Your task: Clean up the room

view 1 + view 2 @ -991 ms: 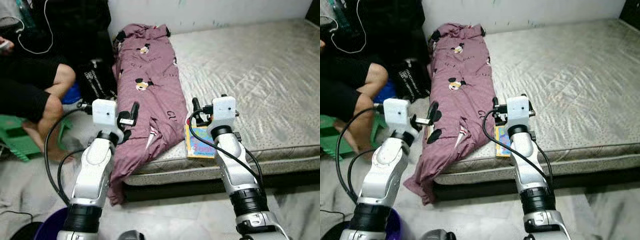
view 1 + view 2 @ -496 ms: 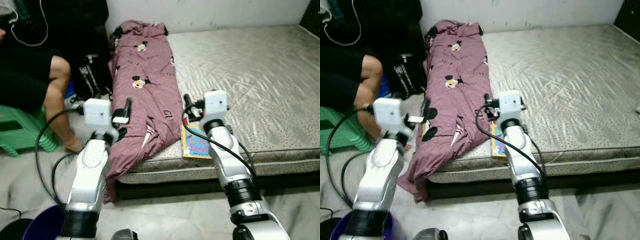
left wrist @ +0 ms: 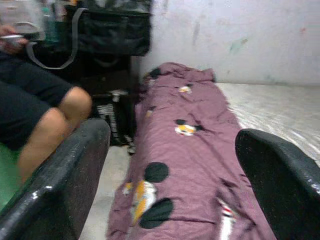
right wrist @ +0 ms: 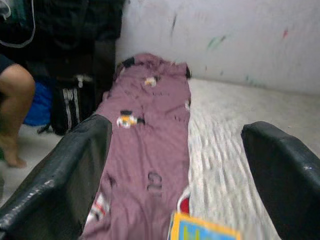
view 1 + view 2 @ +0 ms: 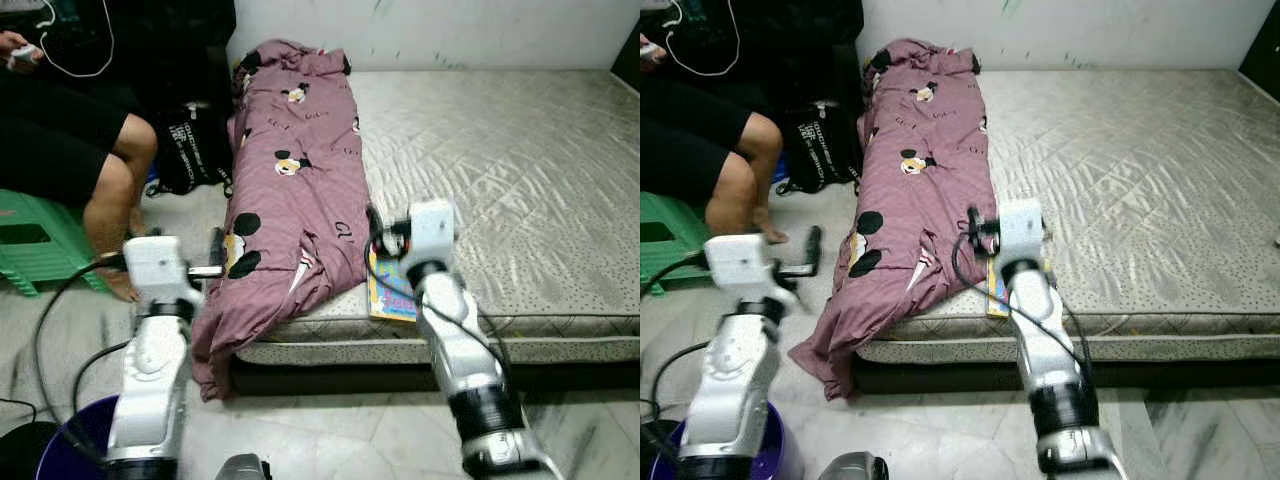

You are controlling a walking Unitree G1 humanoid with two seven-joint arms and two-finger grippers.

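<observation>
A grey quilted mattress (image 5: pixel 500 150) lies low on the pale floor against a white wall. Along its left side stretches a mauve blanket (image 5: pixel 290 190) printed with cartoon mice, its near end spilling over the mattress edge down to the floor. Just beside the blanket, at the front edge of the mattress, lies a colourful book (image 5: pixel 390 292), uncovered.

The left gripper (image 5: pixel 217 262) hangs in the air off the mattress, near the drooping end of the blanket and touching nothing; in the left wrist view its 2 fingers (image 3: pixel 65 175) stand wide apart with the blanket between them in the distance. The right gripper (image 5: pixel 372 228) hovers above the book at the blanket's edge, its 2 fingers (image 4: pixel 60 170) likewise spread and holding nothing.

To the left a person (image 5: pixel 70 130) in black shorts sits on a green stool (image 5: pixel 35 250), with a black bag (image 5: pixel 190 150) on the floor beside the mattress. A blue bucket (image 5: pixel 765 450) stands by the robot's left arm
</observation>
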